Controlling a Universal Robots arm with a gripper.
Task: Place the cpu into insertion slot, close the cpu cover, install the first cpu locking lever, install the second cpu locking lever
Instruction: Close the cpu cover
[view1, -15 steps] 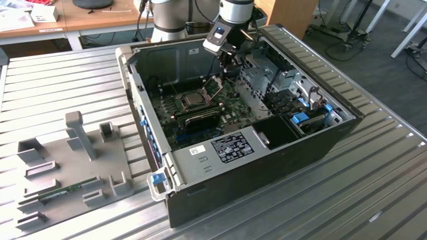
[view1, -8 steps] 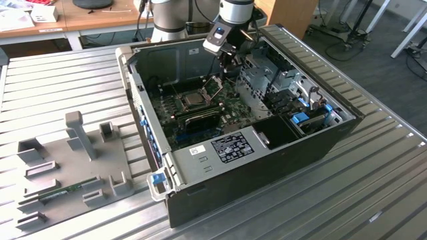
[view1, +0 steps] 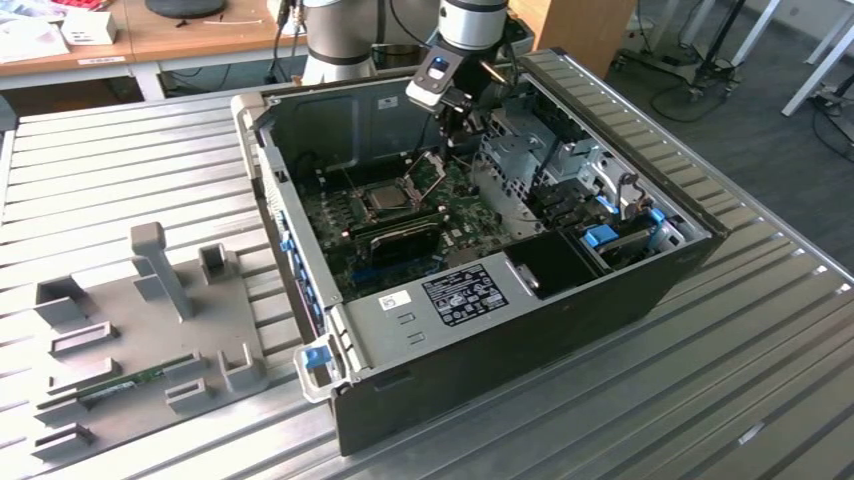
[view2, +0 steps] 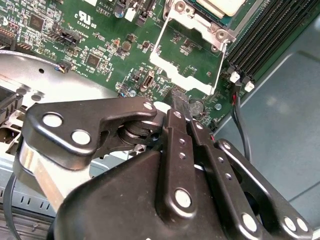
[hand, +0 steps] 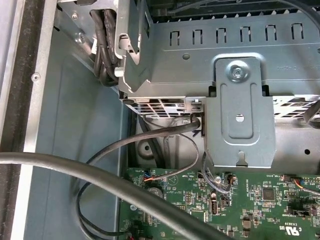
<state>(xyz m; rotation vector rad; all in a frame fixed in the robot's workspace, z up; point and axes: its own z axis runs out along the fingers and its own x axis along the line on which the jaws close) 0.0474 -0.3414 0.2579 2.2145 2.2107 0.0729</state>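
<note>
Over on the exterior view's left, well away from the jaws, there's a grey fixture tray (view1: 147, 330) on the slatted metal table (view1: 120, 170) with a memory stick (view1: 127, 385) lying in it; nothing of the arm is near that. Moving right you hit the open computer case (view1: 534, 330), lying on its side; the green motherboard (view1: 350, 235) is inside.

The cpu (view1: 387, 197) is already sitting in the insertion slot (view1: 363, 208), a bit off from the jaws and below them; in the second wrist view the cpu (view2: 225, 4) is at the far side of the slot's metal rim (view2: 197, 20). The cpu cover (view2: 167, 65) is flipped open, lying back off the socket, so it's between the chip and the jaws; its near edge is just ahead of the fingertips. A thin wire locking lever (view2: 222, 65) runs along one side of the cover, unlatched by the look of it; the memory slots (view2: 270, 35) are beyond that.

The gripper (view1: 454, 125) hangs down into the case; in the second wrist view the gripper (view2: 178, 97) has its jaws together, pinched to one tip, nothing between them as far as I can see. Rightmost, beside the jaws, sits the grey drive cage (view1: 534, 165); the first wrist view has it up close (hand: 240, 100) with a black cable (hand: 75, 170) crossing in front.
</note>
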